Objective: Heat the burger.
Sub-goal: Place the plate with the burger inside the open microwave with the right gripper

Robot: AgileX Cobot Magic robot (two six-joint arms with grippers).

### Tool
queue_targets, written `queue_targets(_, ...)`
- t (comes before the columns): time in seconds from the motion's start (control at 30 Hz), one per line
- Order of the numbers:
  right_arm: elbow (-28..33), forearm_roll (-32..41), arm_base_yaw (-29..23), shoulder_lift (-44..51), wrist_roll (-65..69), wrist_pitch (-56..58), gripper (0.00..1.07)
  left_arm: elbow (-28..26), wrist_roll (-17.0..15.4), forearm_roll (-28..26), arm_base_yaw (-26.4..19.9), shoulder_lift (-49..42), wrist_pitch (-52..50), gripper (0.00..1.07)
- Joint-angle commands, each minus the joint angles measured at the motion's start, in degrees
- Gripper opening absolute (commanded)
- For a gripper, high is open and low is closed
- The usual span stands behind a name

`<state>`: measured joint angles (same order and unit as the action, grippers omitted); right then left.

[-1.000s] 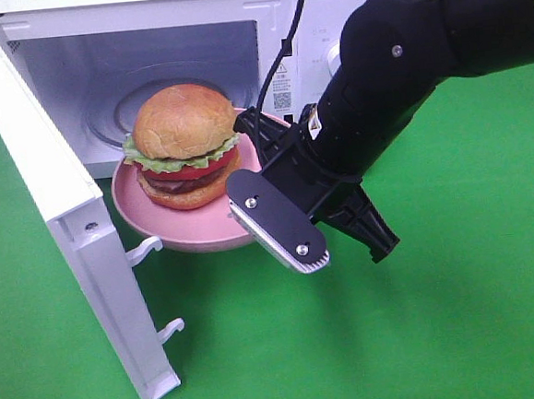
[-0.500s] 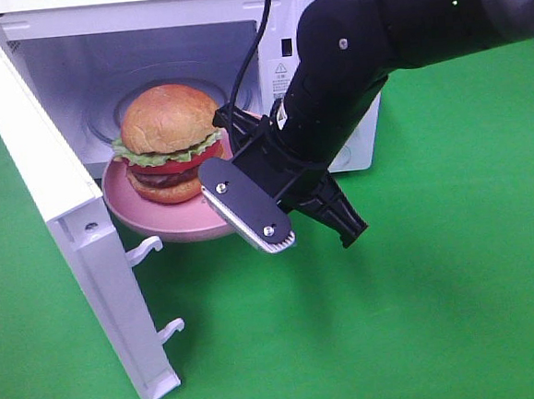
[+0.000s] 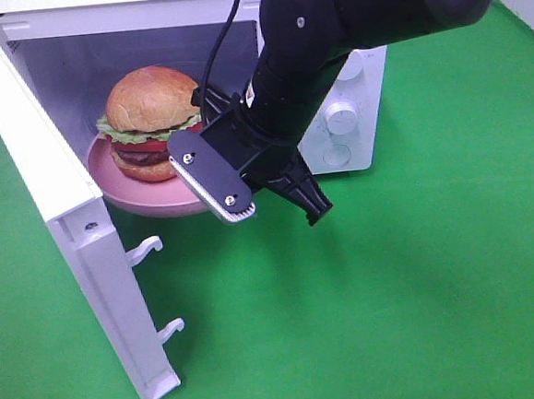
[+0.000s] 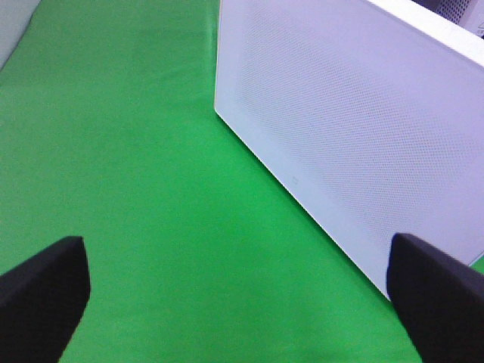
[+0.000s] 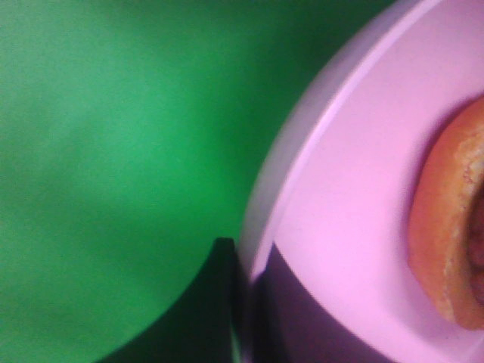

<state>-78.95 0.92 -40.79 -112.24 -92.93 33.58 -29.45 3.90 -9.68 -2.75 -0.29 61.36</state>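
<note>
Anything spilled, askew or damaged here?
Nothing stands out. The burger sits upright and intact on the pink plate, which the right gripper holds by its rim at the mouth of the open microwave.

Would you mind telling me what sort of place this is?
Likely a robot test bench, not a kitchen: a white microwave stands open on a green surface, and a black robot arm holds a pink plate with the burger at its opening.

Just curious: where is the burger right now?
In the high view the burger sits left of centre on a pink plate that the right gripper holds at the mouth of the open microwave.
</note>
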Motion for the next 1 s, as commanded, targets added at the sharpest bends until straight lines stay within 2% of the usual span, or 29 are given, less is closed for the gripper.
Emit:
queue_targets(0.03,-4.01,-0.34,-0.17,-1.38,1.72,-0.92,0.0,0.0,-0.11,-0.06,0.0,-0.92,-0.23,1.0)
queue_targets(0.27,-9.45,-1.2,-0.17,-5.27,3.95,0.29,0.0,0.0,-0.11,-0.06,0.0,-0.92,-0.23,1.0)
queue_targets(0.6,-13.98,-3.15,-0.17,-8.54,6.7,0.06,0.0,0.0,-0.11,-0.06,0.0,-0.92,-0.23,1.0)
queue_targets(1.0,-21.89,-8.82,-0.17,-13.75,15.13,0.29,0.0,0.0,-0.11,-0.06,0.0,-0.92,-0.23,1.0)
